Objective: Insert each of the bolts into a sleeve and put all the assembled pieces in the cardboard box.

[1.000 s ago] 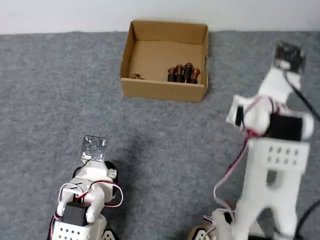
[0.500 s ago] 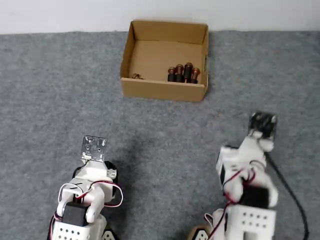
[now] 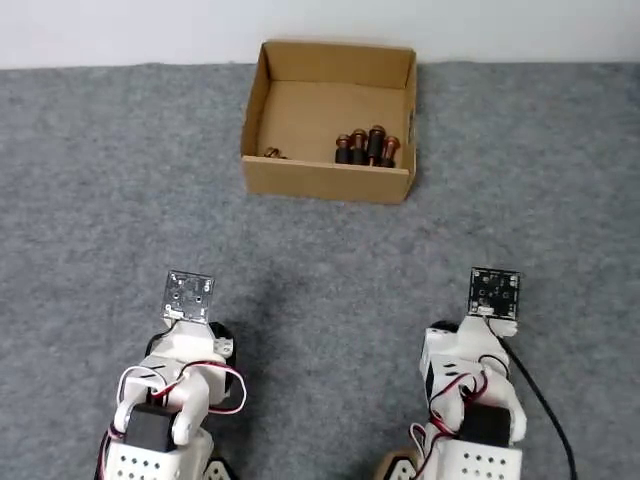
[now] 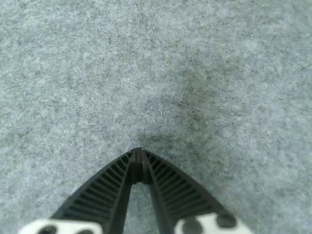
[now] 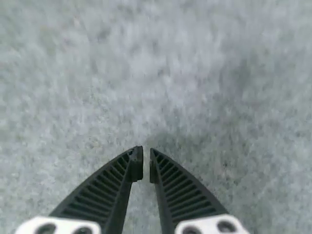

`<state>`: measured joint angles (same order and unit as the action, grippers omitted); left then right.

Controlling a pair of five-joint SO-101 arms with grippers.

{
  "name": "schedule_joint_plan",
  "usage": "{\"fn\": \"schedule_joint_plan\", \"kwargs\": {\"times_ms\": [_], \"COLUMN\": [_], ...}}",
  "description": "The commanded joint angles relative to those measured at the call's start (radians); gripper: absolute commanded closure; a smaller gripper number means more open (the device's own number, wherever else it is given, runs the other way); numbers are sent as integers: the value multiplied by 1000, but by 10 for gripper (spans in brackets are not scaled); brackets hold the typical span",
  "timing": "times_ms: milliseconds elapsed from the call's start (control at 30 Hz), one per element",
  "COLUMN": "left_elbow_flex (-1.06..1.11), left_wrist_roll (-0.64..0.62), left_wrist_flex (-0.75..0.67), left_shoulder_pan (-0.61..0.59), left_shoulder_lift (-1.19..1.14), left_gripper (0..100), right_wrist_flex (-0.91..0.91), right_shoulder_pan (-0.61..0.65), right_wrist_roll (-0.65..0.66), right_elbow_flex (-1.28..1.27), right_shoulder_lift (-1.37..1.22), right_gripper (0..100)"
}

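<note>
My left gripper [image 4: 141,165] is closed and empty; my right gripper [image 5: 146,163] is all but closed, empty. 4 assembled pieces [image 3: 367,147] stand in the cardboard box [image 3: 325,182].

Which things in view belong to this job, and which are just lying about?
Job: cardboard box; four assembled pieces in its near right corner; another small piece near left.
Not the job: grey mat; white wall behind.
</note>
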<state>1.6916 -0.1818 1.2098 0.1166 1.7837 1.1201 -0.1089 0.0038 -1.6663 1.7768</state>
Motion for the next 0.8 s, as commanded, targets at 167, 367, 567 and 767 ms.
{"fn": "schedule_joint_plan", "kwargs": {"times_ms": [167, 367, 567, 767], "left_elbow_flex": [-7, -7, -7, -7], "left_wrist_roll": [3, 5, 5, 5], "left_wrist_flex": [3, 3, 3, 3], "left_shoulder_pan": [-6, -6, -6, -6], "left_shoulder_lift": [0, 0, 0, 0], "left_gripper": [994, 994, 994, 994], "right_wrist_flex": [101, 176, 176, 176], "right_shoulder_pan": [-102, -186, -186, -186], "right_wrist_roll": [6, 5, 6, 6], "right_elbow_flex": [-18, -18, -18, -18], "right_shoulder_lift": [7, 15, 15, 15], "right_gripper": [990, 990, 990, 990]}}
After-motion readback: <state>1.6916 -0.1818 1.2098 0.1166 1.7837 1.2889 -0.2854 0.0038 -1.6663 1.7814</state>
